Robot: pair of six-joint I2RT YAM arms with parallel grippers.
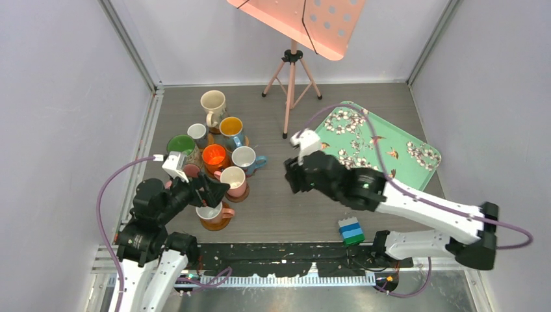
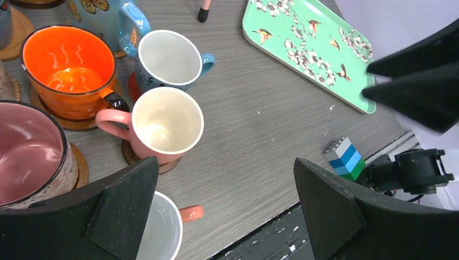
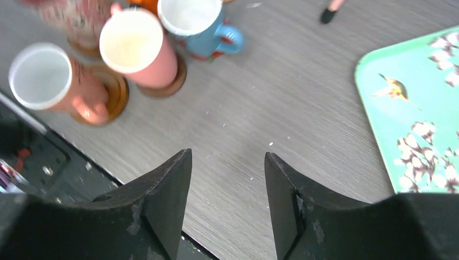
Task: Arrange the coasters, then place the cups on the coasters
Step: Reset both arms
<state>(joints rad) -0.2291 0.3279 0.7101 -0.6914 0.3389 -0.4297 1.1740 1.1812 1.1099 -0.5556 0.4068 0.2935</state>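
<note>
Several cups stand clustered at the left of the table, most on round brown coasters. Among them are a cream cup (image 1: 213, 104), an orange cup (image 1: 214, 156), a pink cup (image 1: 233, 179) and a salmon cup (image 1: 211, 213) on its coaster (image 1: 217, 225). My left gripper (image 1: 214, 192) hangs open just over the salmon cup (image 2: 159, 233), with nothing between its fingers. The pink cup (image 2: 166, 120) sits on a dark coaster (image 2: 130, 157) just ahead. My right gripper (image 1: 290, 175) hovers open over bare table right of the cluster, holding nothing. In its wrist view the salmon cup (image 3: 40, 76) and pink cup (image 3: 132, 46) are at upper left.
A mint floral tray (image 1: 383, 146) lies at the right back. A pink tripod stand (image 1: 291, 78) rises behind the middle. A small blue, white and green block stack (image 1: 351, 231) sits near the front edge, beside the black strip.
</note>
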